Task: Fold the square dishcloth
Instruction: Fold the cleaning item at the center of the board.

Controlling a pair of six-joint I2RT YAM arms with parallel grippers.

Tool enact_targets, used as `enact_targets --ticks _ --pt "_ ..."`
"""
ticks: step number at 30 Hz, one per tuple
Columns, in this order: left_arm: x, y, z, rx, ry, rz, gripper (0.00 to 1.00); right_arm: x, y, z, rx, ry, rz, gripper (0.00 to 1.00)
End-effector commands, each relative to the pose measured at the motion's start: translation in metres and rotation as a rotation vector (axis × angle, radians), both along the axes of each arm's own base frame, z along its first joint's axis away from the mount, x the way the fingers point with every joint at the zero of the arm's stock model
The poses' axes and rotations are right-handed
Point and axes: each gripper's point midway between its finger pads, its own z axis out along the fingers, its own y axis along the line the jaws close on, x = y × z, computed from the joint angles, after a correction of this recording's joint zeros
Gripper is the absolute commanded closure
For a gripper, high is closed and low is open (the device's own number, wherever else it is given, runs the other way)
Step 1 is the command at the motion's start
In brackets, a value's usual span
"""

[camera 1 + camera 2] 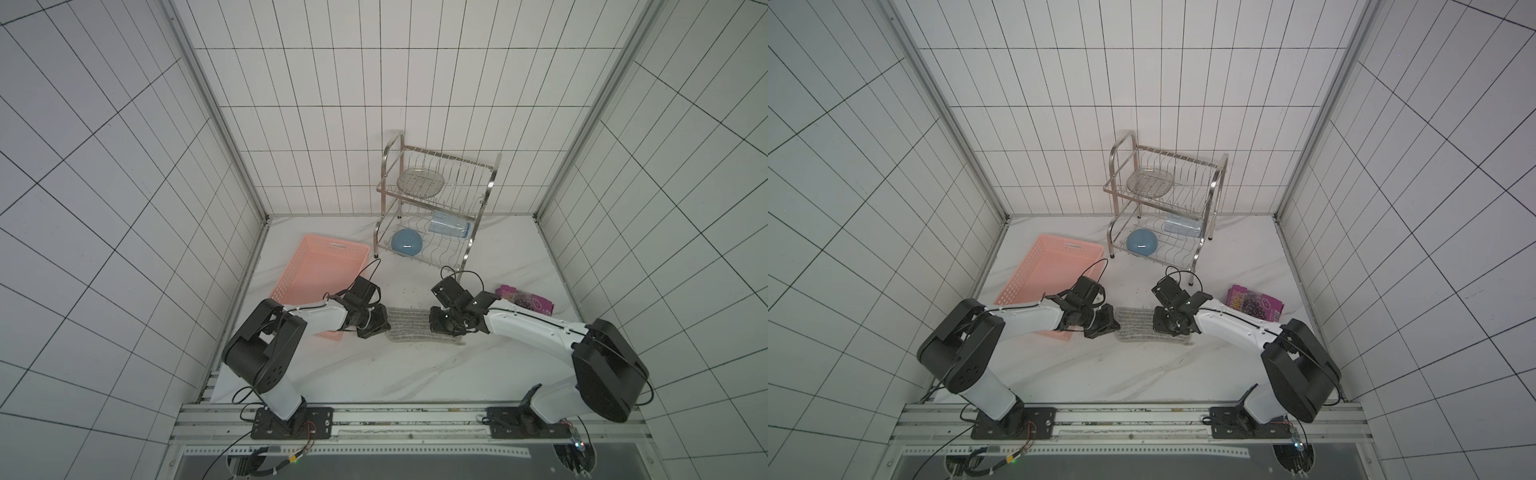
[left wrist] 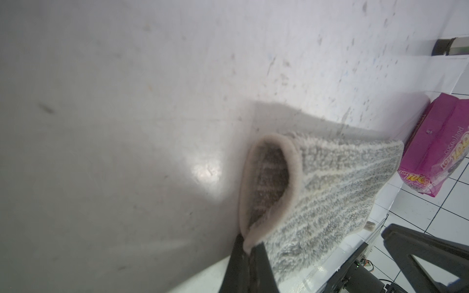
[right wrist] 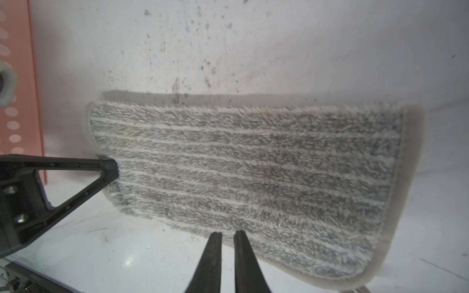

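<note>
Square dishcloth point(image 2: 330, 190) edge sits clamped inside left end effector point(image 2: 247, 250).

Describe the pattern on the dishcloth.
The dishcloth is grey with thin pale stripes and a pale border; the right wrist view shows it best.

White tiled walls point(image 1: 332, 104) with dark joints stand on three sides of a white marbled table point(image 1: 395, 374), under even light.

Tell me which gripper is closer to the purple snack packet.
Right. The right gripper is at the end of the dishcloth that faces the purple snack packet; the left gripper is at the dishcloth's opposite end, beside the pink basket.
</note>
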Motion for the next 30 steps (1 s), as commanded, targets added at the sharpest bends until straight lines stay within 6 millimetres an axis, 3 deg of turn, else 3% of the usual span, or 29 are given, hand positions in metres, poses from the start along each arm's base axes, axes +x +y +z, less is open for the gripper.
enact_targets --ticks 1,8,14,25,30 --pt "-0.002 0.004 0.009 0.026 -0.035 -0.006 1.0 0.009 0.014 0.01 0.022 -0.036 0.04 0.85" --pt "0.005 -0.012 0.045 -0.006 -0.1 -0.022 1.0 0.01 0.034 0.033 0.087 -0.127 0.155 0.84" --pt "0.006 -0.024 0.064 -0.045 -0.095 -0.025 1.0 -0.002 0.047 0.045 0.091 -0.222 0.251 0.78" --pt "0.003 -0.03 0.066 -0.055 -0.048 -0.019 1.0 -0.012 0.066 0.048 -0.075 -0.374 0.327 0.6" --pt "0.001 -0.028 0.061 -0.043 -0.037 -0.017 1.0 -0.007 0.055 0.043 -0.106 -0.363 0.243 0.63"
